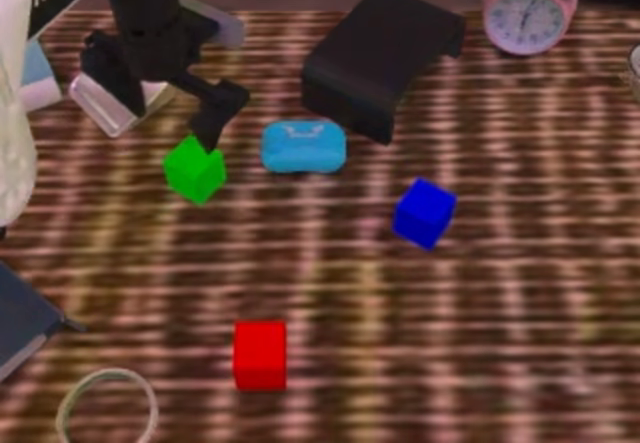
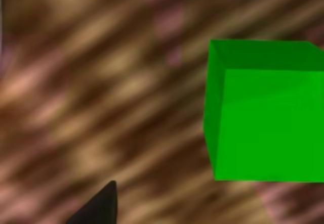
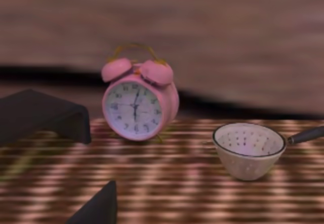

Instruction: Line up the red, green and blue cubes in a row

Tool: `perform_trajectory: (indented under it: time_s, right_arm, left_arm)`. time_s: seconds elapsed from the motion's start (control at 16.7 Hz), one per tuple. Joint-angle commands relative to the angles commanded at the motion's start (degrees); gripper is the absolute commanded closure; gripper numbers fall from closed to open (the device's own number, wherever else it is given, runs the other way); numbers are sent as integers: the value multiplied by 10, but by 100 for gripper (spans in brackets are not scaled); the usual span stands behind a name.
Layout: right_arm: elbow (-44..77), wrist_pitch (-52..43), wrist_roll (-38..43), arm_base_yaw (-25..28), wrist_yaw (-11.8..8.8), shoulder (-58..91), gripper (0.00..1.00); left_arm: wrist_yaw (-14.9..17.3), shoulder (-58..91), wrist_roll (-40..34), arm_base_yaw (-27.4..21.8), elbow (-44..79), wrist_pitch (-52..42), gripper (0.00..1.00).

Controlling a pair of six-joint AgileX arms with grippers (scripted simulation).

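Currently, step in hand: I bring my left pincer (image 1: 207, 131) to the green cube (image 1: 196, 169), hovering just beside its far edge.
Pincer state: I cannot tell how wide it stands; nothing held.
Cubes: green just left of the soap bar (image 1: 304, 147); blue cube (image 1: 424, 212) right of it; red cube (image 1: 260, 355) well nearer me.
Right arm: out of sight, parked.
Next move: centre over green, descend, close.
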Motion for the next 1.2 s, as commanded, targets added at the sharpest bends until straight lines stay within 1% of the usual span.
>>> perform_trajectory:
  time_s: [0.18,0.42,0.54,0.84,1.2]
  right_arm:
    - [0,0,0,0,0,0,0]
    - [0,0,0,0,0,0,0]
    - [0,0,0,0,0,0,0]
    - [0,0,0,0,0,0,0]
    - [0,0,0,0,0,0,0]
  left_arm:
    - [0,4,2,-2,-22,23,0]
    - [0,19,1,-2,-95,118,0]
    - [0,26,1,-3,-124,151,0]
    - [0,29,1,-3,-132,160,0]
    - [0,29,1,-3,-132,160,45]
